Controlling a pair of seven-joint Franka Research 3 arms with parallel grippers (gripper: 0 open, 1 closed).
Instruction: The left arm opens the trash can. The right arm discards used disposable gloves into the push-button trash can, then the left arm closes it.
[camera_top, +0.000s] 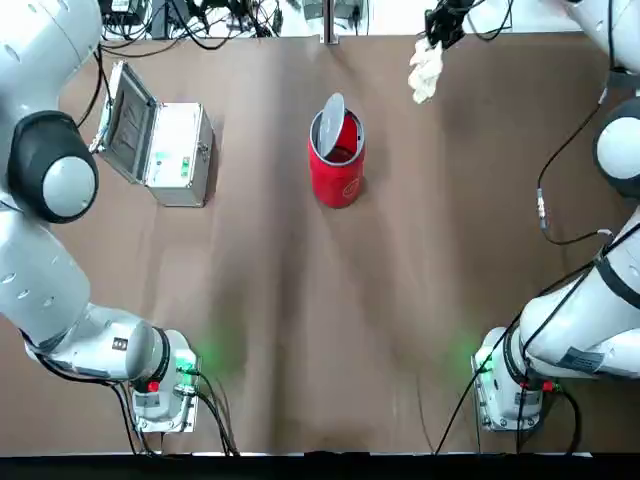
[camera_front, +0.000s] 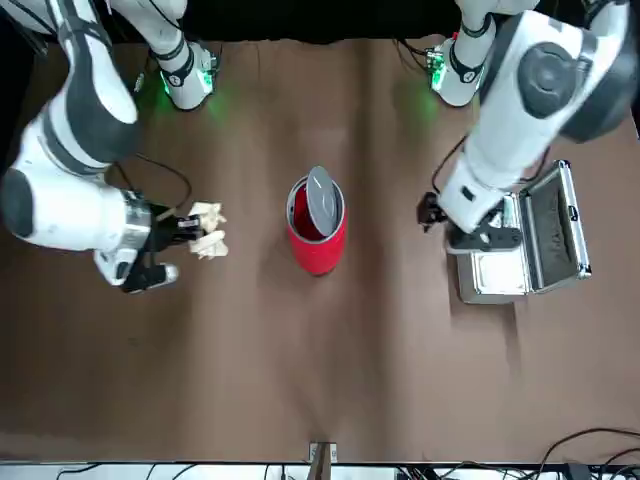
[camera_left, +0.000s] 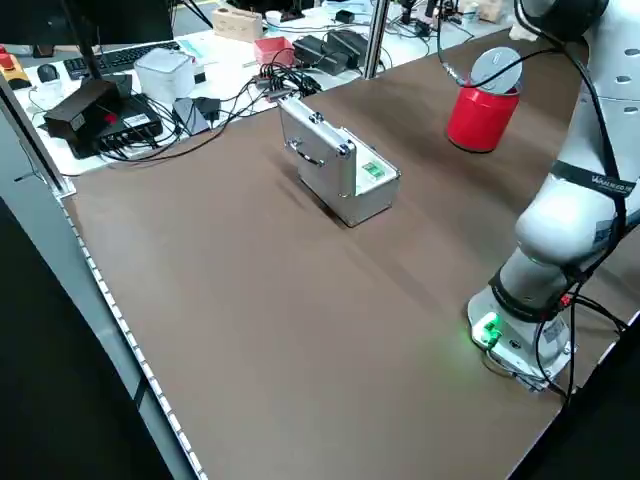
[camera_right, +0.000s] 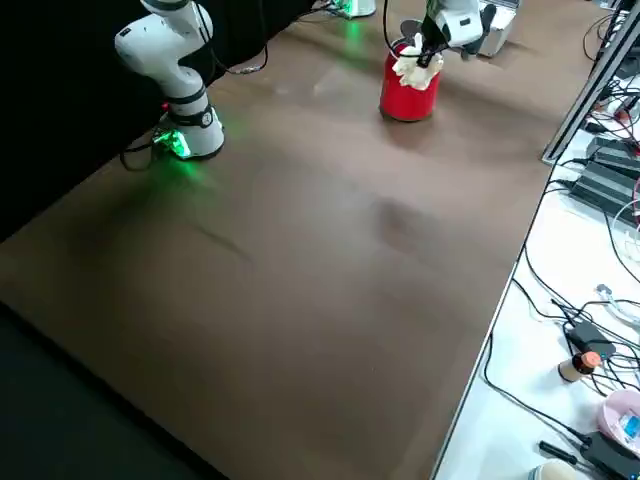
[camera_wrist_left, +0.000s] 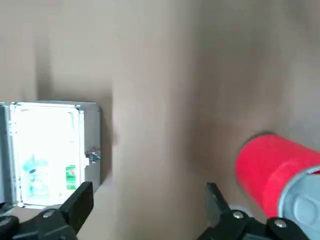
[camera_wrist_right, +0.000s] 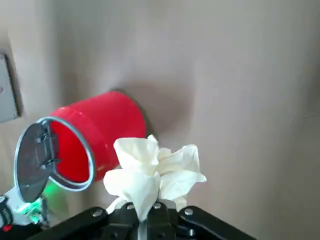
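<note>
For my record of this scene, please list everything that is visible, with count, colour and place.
Trash can: one, red, mid-table, grey lid raised.
Glove wad: cream-white, number of gloves unclear, in right jaws.
Metal case: one, silver, open, robot's left side of table.
Table: one, brown.
Cables: several, black, beyond the table's far edge.
Left gripper: one, dark, jaws open, near the case.
Right gripper: one, dark, right of the can.

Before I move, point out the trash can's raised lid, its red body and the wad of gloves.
Lid (camera_front: 321, 203): front view, middle of its disc.
Red body (camera_top: 337, 184): top view, outer wall.
Gloves (camera_wrist_right: 135, 182): right wrist view, a front fold.
</note>
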